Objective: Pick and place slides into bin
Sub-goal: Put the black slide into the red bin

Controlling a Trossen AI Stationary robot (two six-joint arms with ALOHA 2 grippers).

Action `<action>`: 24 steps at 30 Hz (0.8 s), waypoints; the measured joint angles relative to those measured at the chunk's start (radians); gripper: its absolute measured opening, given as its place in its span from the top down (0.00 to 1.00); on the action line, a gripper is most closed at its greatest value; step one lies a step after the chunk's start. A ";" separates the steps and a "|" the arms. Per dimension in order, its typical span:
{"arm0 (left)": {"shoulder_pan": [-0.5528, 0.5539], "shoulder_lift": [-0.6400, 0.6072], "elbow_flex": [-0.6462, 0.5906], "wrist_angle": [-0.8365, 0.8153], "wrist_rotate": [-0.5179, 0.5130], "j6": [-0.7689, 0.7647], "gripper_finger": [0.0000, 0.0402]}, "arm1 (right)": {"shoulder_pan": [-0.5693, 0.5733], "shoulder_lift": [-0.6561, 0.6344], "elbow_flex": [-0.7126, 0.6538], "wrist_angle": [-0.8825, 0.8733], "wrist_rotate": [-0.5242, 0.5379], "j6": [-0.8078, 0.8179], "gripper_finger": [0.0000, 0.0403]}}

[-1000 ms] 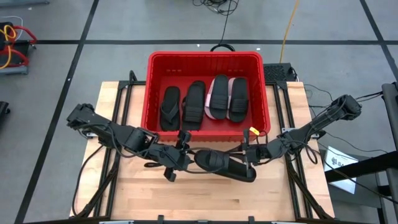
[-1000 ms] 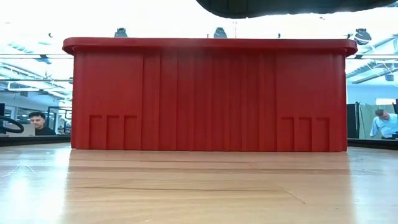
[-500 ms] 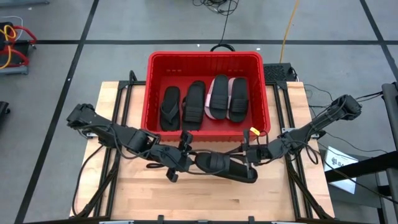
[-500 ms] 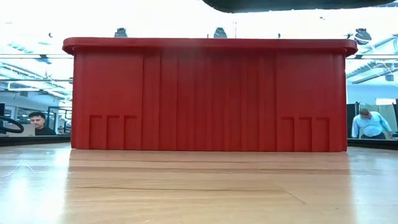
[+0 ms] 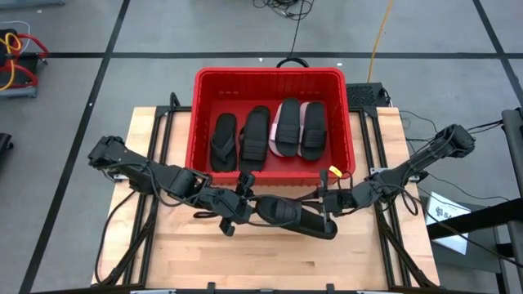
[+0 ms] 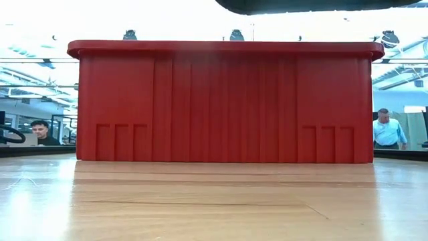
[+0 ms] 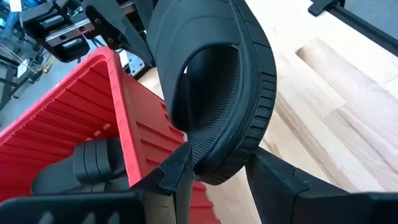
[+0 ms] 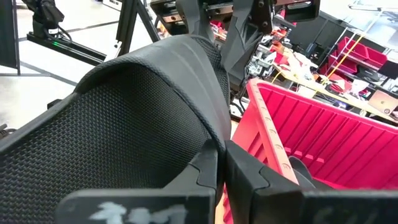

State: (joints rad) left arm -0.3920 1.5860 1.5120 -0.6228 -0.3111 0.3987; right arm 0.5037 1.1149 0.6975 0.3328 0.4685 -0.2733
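Left gripper [image 5: 242, 206]: its two dark fingers straddle one end of a black ribbed foam slide [image 5: 292, 216], partly open across the sole edge; in the left wrist view the fingers [image 7: 177, 171] sit on either side of the rim.
Right gripper [image 5: 328, 206]: pinched tight on the strap edge of the same slide; the right wrist view shows its fingers [image 8: 208, 163] squeezed on the thin edge.
Slide position: held between both grippers over the wooden table [image 5: 270, 261], just in front of the near wall of the large bright red ribbed plastic bin [image 5: 350, 122], not yet over the rim.
Bin contents: a black thong flip-flop [image 5: 223, 141], a black strapped sandal [image 5: 256, 137], and two black slides with light pink soles [image 5: 312, 131] lie side by side on its floor.
Step in hand: judged as handing the slide from the right gripper to the left.
Next move: likely the left gripper must close on the slide as the right lets go, then clear the near rim, then release over free floor.
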 joint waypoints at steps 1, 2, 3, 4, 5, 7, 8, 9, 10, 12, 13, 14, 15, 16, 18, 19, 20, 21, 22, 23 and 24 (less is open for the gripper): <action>0.000 0.000 0.000 -0.001 0.000 -0.001 0.67 | 0.000 0.000 0.000 0.000 0.001 0.000 0.99; 0.000 0.000 0.000 -0.001 0.000 0.000 0.69 | 0.000 0.000 0.000 -0.001 0.001 0.000 0.99; 0.000 0.000 0.000 -0.001 0.000 0.003 0.71 | 0.000 0.000 0.000 -0.001 0.001 0.000 0.99; 0.000 0.000 0.000 -0.001 0.005 0.009 0.75 | 0.000 0.000 0.000 -0.001 0.001 0.001 0.99; 0.000 0.000 0.000 -0.001 0.013 0.011 0.79 | 0.000 0.000 0.000 -0.001 0.001 0.002 0.99; 0.002 0.000 0.000 -0.002 0.038 0.012 0.87 | 0.000 0.000 0.000 -0.003 0.000 0.004 0.99; 0.004 0.000 0.000 -0.002 0.053 0.011 0.91 | 0.000 0.000 0.000 -0.004 -0.001 0.004 0.99; 0.005 0.000 0.000 -0.002 0.066 0.009 0.92 | 0.000 0.000 0.000 -0.004 -0.002 0.004 0.99; 0.005 0.000 0.000 -0.002 0.076 0.001 0.92 | 0.000 0.000 0.000 -0.004 -0.003 0.004 0.99; 0.005 0.000 0.000 -0.002 0.077 -0.009 0.92 | 0.000 0.000 0.000 -0.004 -0.002 0.003 0.99; 0.005 0.000 0.000 -0.002 0.077 -0.009 0.92 | 0.000 0.000 0.000 -0.004 -0.002 0.003 0.99; 0.005 0.000 0.000 -0.002 0.078 -0.010 0.92 | 0.000 0.000 0.000 -0.004 -0.003 0.003 0.99; 0.005 0.000 0.000 -0.002 0.077 -0.011 0.92 | 0.000 0.000 0.000 -0.004 -0.002 0.003 0.98; 0.005 0.000 0.000 -0.002 0.077 -0.012 0.92 | 0.000 0.000 0.000 -0.004 -0.002 0.002 0.97; 0.005 0.000 0.000 -0.001 0.077 -0.014 0.92 | 0.000 0.000 0.000 -0.004 -0.002 0.000 0.95; 0.005 0.000 0.000 -0.001 0.077 -0.015 0.93 | 0.000 0.000 0.000 -0.004 -0.002 0.000 0.94; 0.005 0.000 0.000 -0.001 0.077 -0.015 0.93 | 0.000 0.000 0.000 -0.004 -0.001 -0.001 0.93; 0.005 0.000 0.001 -0.001 0.077 -0.015 0.93 | 0.000 0.000 0.000 -0.005 -0.001 -0.002 0.92; 0.005 0.000 0.001 -0.001 0.078 -0.015 0.93 | 0.000 0.000 0.000 -0.008 0.000 -0.004 0.90; 0.005 0.000 0.001 -0.001 0.078 -0.015 0.93 | 0.000 0.000 0.000 -0.009 0.001 -0.004 0.89; 0.005 0.000 0.001 -0.001 0.078 -0.015 0.93 | 0.000 0.000 0.000 -0.009 0.001 -0.003 0.88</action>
State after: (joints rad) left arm -0.3874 1.5860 1.5127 -0.6239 -0.2329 0.3836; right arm 0.5039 1.1149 0.6975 0.3241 0.4694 -0.2768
